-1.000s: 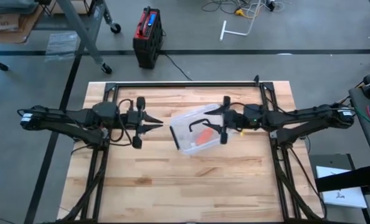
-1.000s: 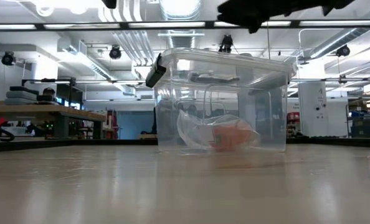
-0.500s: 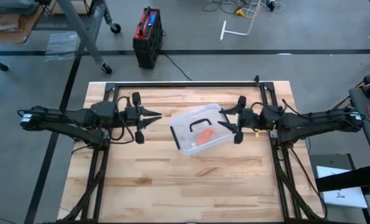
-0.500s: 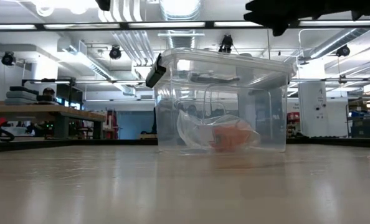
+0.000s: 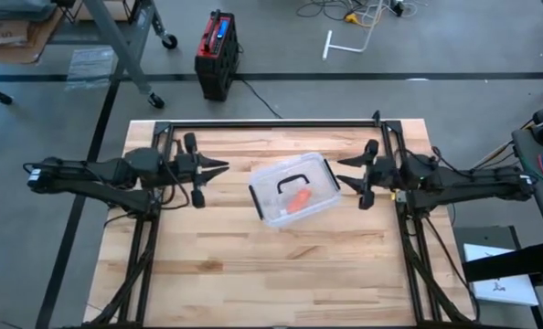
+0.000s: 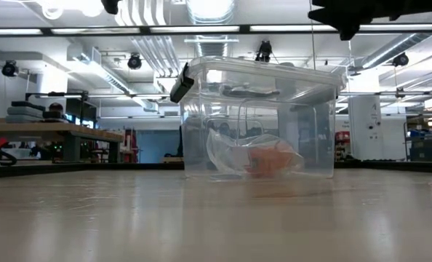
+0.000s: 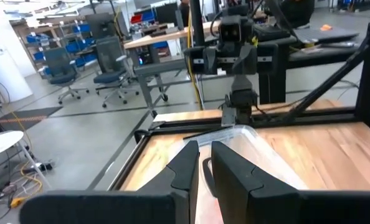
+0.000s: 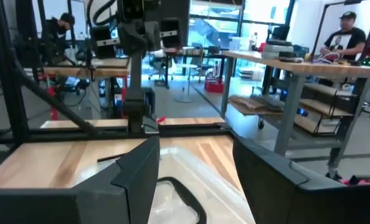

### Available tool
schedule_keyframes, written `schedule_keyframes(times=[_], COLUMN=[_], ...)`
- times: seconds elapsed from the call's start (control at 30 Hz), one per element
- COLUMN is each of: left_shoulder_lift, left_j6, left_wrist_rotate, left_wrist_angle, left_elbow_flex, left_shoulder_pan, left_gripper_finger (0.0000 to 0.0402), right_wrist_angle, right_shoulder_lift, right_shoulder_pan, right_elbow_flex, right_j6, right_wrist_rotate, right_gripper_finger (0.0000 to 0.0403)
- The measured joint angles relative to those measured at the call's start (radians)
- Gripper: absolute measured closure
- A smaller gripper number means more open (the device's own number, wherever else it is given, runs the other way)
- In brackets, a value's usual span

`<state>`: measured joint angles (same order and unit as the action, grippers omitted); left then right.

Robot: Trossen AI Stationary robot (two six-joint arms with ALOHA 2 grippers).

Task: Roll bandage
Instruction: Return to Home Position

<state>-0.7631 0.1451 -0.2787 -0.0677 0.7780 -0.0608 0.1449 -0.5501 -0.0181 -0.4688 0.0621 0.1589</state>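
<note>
**Overhead and table-level views, both arms raised over the wooden table (image 5: pixel 253 274).** My left gripper (image 5: pixel 223 168) hovers to the left of the clear lidded bin (image 5: pixel 268 208), apart from it. In the left wrist view its fingers (image 7: pixel 186 169) are drawn nearly together, with only a slim gap between them and nothing held. My right gripper (image 5: pixel 350 181) hovers just right of the bin without touching it, and its fingers (image 8: pixel 139 167) stand wide apart and empty.

The bin sits near the table's middle, at a slant to the table edges, with its lid on and a black handle (image 5: pixel 294 175) lying on the lid. The bandage (image 5: pixel 299 198) lies inside the bin and shows from above as an orange patch through the lid. From table height it rests on the bin floor toward the right wall, wrapped in a clear zip bag (image 6: pixel 234 151). The bag's creases and the bin walls blur its outline, so I cannot tell how tightly it is rolled. A black latch (image 6: pixel 181 83) juts from the bin's upper left corner in the low view.

In that view both arms are cut off by the top edge. Only dark undersides show, and just the right gripper's fingers can be made out. Each wrist view shows the far part of the bin beyond my fingers, with the opposite arm farther off
</note>
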Motion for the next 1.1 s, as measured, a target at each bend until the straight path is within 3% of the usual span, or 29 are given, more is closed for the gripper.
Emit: schedule_keyframes(times=[0.47,0.63,0.93,1.1], left_shoulder_lift=[0.16,0.207,0.262,0.267], left_j6=[-0.027,-0.027,-0.025,-0.024], left_wrist_rotate=[0.0,0.0,-0.027,-0.027], left_wrist_angle=[0.003,0.023,0.032,0.03], left_elbow_flex=[-0.105,-0.139,-0.168,-0.173], left_shoulder_pan=[0.0,0.0,0.0,0.0], left_gripper_finger=[0.0365,0.0365,0.0365,0.0365], right_wrist_angle=[-0.013,-0.013,-0.012,-0.001], right_shoulder_lift=[0.252,0.357,0.536,0.545], right_shoulder_pan=[0.0,0.0,-0.002,-0.002], right_elbow_flex=[0.105,0.161,0.232,0.274], right_j6=[-0.025,-0.022,-0.04,-0.083], right_wrist_rotate=[0.004,0.075,0.105,0.106], right_gripper_finger=[0.0204,0.0204,0.0204,0.0204])
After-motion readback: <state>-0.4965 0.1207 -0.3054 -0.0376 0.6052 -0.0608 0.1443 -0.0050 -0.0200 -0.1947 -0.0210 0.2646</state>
